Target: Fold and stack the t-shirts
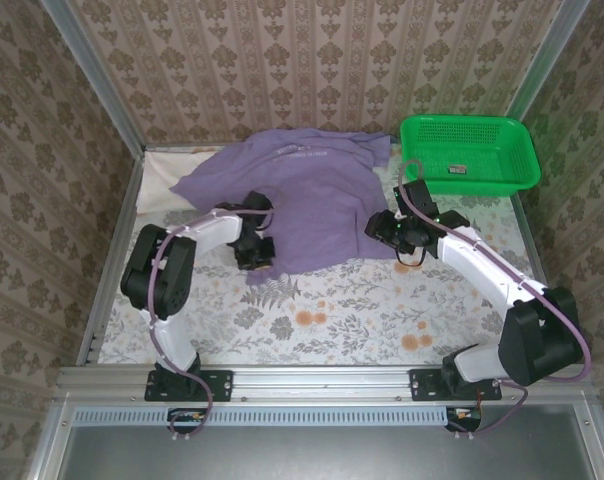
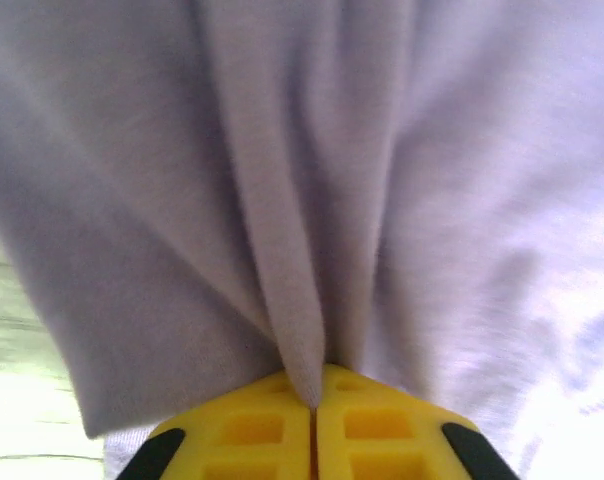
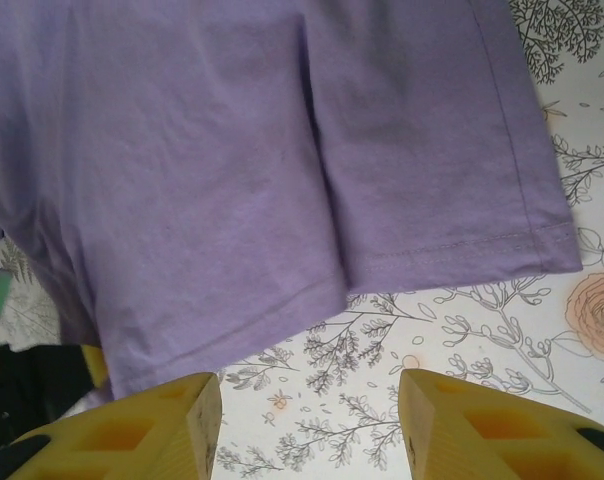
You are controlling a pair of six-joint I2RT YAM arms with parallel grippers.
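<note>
The purple t-shirt (image 1: 317,195) lies spread across the back middle of the table, small white lettering near its top. The cream t-shirt (image 1: 170,167) peeks out from under it at the back left. My left gripper (image 1: 254,252) sits at the shirt's near-left hem. In the left wrist view its yellow fingers (image 2: 247,430) are shut, and a fold of the purple cloth (image 2: 302,200) is pinched between them. At the near-right hem my right gripper (image 1: 387,228) stands open. In the right wrist view the gripper (image 3: 310,420) has bare tablecloth between its fingers, and the purple hem (image 3: 282,200) is just ahead.
A green mesh basket (image 1: 512,170) stands at the back right with a small dark object (image 1: 458,170) inside. The floral tablecloth (image 1: 332,315) covers the near half of the table. Metal rails and patterned walls close in the sides and back.
</note>
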